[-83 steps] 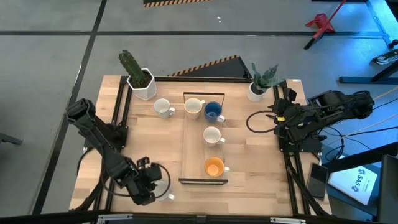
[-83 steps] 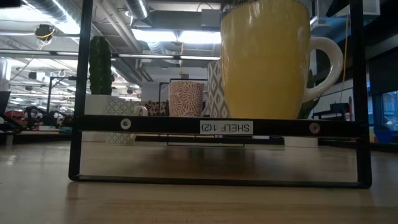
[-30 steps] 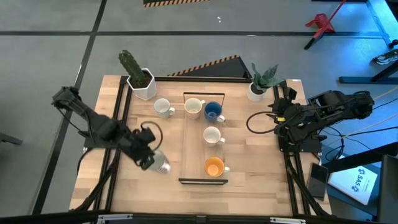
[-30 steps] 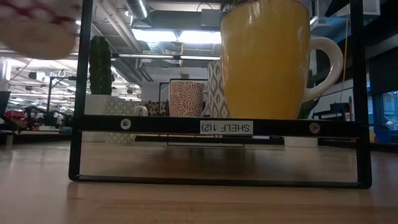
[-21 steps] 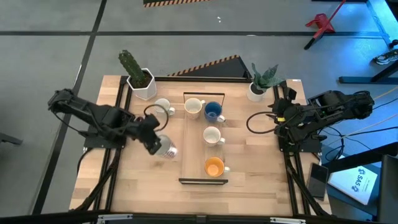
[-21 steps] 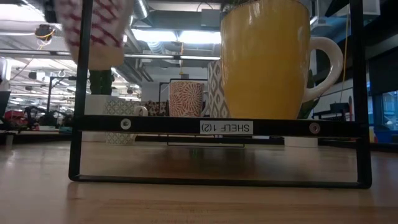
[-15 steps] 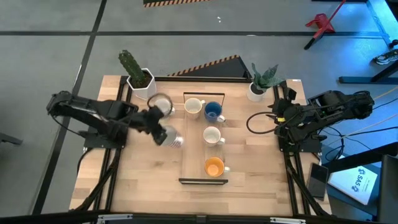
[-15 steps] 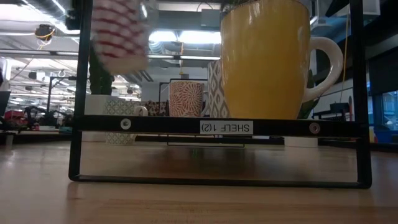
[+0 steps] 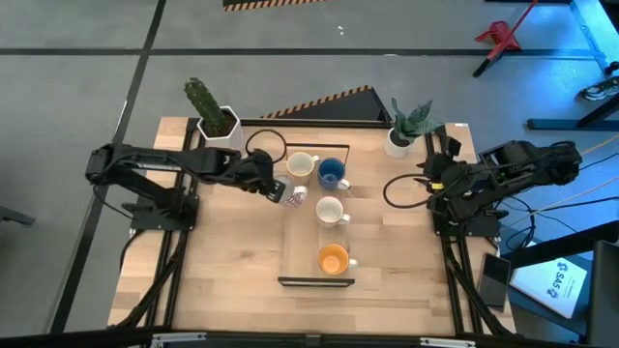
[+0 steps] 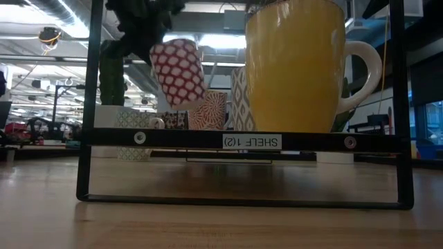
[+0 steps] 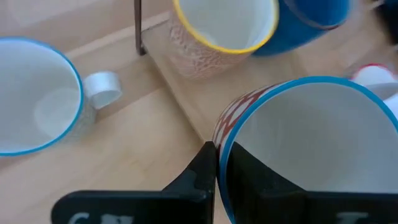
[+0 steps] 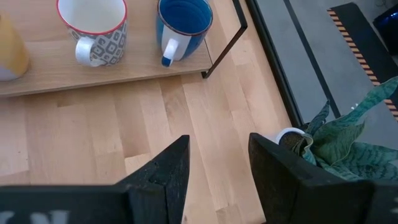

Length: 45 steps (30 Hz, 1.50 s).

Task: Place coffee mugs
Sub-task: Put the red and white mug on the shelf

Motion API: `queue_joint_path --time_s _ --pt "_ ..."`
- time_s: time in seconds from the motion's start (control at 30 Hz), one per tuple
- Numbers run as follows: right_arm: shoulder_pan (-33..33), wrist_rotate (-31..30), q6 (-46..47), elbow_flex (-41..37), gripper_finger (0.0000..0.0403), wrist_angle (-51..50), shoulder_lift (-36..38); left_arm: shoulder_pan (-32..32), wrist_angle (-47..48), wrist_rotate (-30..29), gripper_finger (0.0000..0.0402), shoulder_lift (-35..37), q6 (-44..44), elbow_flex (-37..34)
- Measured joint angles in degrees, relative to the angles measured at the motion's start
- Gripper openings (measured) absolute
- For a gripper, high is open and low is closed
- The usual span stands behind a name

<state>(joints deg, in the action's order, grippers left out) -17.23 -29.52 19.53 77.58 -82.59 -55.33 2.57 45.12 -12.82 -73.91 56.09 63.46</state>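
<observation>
My left gripper (image 9: 279,187) is shut on a red-and-white patterned mug (image 9: 292,194) with a blue rim, at the shelf's left side. The mug hangs tilted in the low view (image 10: 178,71). On the black-framed wooden shelf (image 9: 290,280) stand a cream mug (image 9: 302,166), a blue mug (image 9: 332,173), a white mug (image 9: 330,210) and an orange mug (image 9: 334,259). Another blue-rimmed mug (image 11: 37,106) stands on the table left of the shelf; my arm hides it in the high view. My right gripper (image 9: 426,179) is open and empty at the table's right side. My left gripper pinches the patterned mug's rim (image 11: 219,140), one finger (image 11: 249,177) inside the mug and one finger (image 11: 199,174) outside against its wall. The mug is lifted clear of the table and shelf and hangs tilted.
A cactus in a white pot (image 9: 221,130) stands at the far left corner, a leafy plant in a white pot (image 9: 399,141) at the far right. Bare table lies near the front edge on both sides of the shelf.
My left gripper has carried the patterned mug from the table's left side toward the far edge and right, up to the shelf's left side. The mug has been gripped and lifted clear and now hangs tilted.
</observation>
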Motion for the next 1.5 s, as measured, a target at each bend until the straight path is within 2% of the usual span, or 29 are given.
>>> queue_joint_path --time_s 0.4,0.63,1.07,1.33,1.5 --pt "-0.01 0.0 -0.31 -0.02 0.015 0.0 -0.02 -1.2 -3.84 0.74 0.0014 -4.78 4.89 -0.02" --pt "-0.02 -0.04 -0.33 -0.02 0.015 0.0 0.0 -2.36 -4.03 -1.5 0.0014 -6.16 8.13 -0.07" --pt "-0.01 -0.42 -0.37 -0.02 0.015 0.02 -0.04 -3.17 -5.77 0.16 0.0014 -9.99 7.98 -0.04" --pt "-0.02 -0.46 -0.37 -0.02 0.015 0.02 -0.02 -3.23 -5.51 0.02 0.0015 -9.82 8.02 -0.04" --pt "-0.01 -0.46 -0.37 -0.02 0.015 0.02 -0.04 -3.23 -5.62 -0.18 0.003 -9.84 8.66 -0.04"
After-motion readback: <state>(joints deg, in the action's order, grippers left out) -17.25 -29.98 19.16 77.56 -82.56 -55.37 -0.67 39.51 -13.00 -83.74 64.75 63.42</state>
